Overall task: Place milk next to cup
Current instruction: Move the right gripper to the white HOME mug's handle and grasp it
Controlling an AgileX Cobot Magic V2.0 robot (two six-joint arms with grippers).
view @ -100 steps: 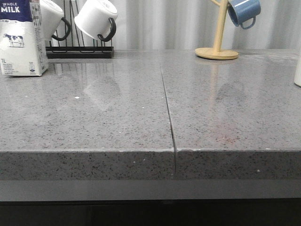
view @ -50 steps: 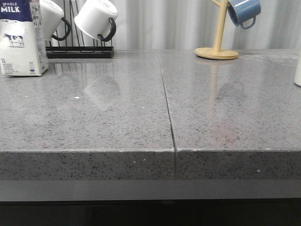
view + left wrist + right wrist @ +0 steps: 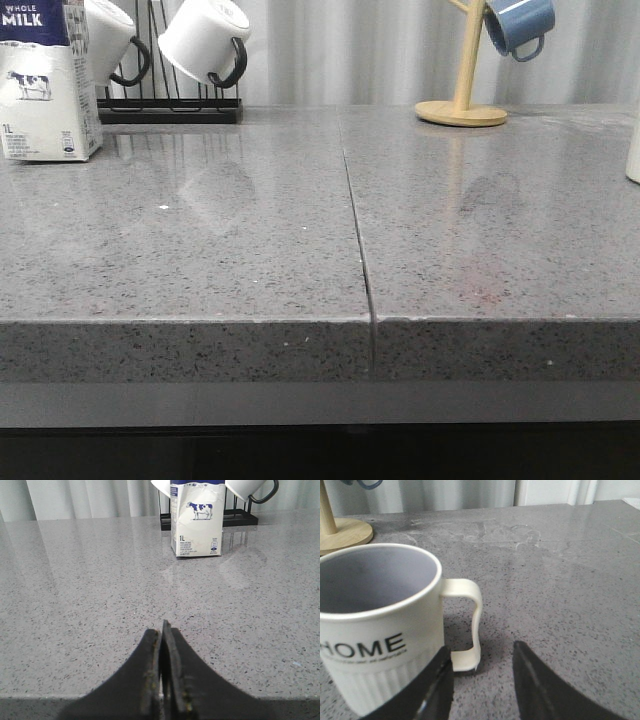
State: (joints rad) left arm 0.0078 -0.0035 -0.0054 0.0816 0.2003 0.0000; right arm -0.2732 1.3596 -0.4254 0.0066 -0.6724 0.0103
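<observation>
The milk [image 3: 42, 85], a white carton with a dark blue top band and a cow picture, stands upright at the far left of the grey counter; it also shows in the left wrist view [image 3: 196, 520]. My left gripper [image 3: 163, 630] is shut and empty, low over the counter, well short of the carton. The cup [image 3: 380, 625], cream-white with "HOME" in black and a ribbed lower half, stands close in the right wrist view; only a sliver of it [image 3: 634, 150] shows at the front view's right edge. My right gripper [image 3: 482, 652] is open, its jaws beside the cup's handle [image 3: 470, 625].
A black rack [image 3: 170, 105] with black-handled white mugs [image 3: 205, 40] stands behind the milk. A wooden mug tree [image 3: 462, 100] with a blue mug [image 3: 518, 25] stands at the back right. A seam [image 3: 358, 230] splits the counter [image 3: 250, 230].
</observation>
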